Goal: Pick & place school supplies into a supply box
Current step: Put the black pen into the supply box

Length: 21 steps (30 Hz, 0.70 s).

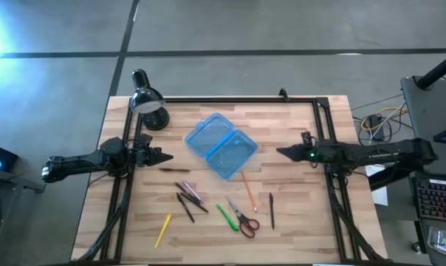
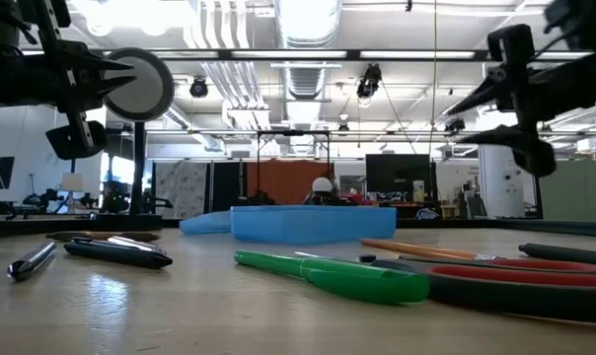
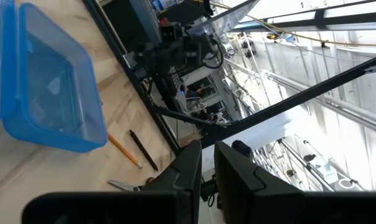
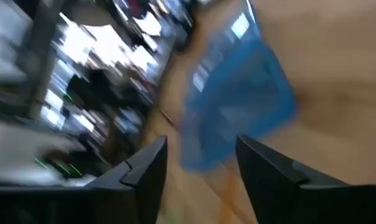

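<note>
Showing fingers parted, right claw [image 4: 197, 168], blue box [image 1: 221, 145] between arms

Pencil case [image 1: 221, 145] translucent blue plastic, glossy; table [image 1: 297, 222] pale wood planks, smooth.

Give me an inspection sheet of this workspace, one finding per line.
Surface: wooden table, black frame rails.
Job's things: blue pencil case lies open mid-table, looks empty; scissors, green pen, yellow pencil, orange pencil and dark pens lie loose near it.
Clutter: black desk lamp at a far corner.
Grippers: left pincer shut, empty, above the table; right pincer open, empty, facing the case.
Cables: bundle off the table, right side.
Surroundings: lab hall, keyboard.
</note>
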Each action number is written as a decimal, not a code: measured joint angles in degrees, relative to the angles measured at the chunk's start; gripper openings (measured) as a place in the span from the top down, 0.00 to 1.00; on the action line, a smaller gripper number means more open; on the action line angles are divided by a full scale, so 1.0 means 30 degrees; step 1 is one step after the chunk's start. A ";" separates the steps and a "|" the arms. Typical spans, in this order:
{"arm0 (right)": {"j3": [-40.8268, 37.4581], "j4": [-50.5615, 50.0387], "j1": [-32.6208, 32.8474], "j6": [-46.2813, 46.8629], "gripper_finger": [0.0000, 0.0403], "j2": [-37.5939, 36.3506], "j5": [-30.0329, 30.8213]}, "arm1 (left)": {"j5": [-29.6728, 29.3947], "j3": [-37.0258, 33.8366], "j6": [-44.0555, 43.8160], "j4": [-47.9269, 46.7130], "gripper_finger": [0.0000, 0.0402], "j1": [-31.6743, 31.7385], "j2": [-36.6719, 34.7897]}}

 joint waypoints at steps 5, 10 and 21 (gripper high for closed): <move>0.4460 -0.9196 0.0000 -0.0669 0.46 0.3527 -0.0706 | 0.0000 -0.0003 0.0000 -0.0003 0.93 -0.0015 -0.0003; 0.6965 -1.2458 0.0000 -0.0412 0.46 0.6706 -0.2298 | 0.0000 0.0004 0.0000 0.0000 0.93 -0.0015 -0.0001; 0.8476 -1.2676 0.1138 0.2747 0.46 1.0916 -0.5925 | 0.0000 -0.0003 0.0000 0.0004 0.93 -0.0007 -0.0003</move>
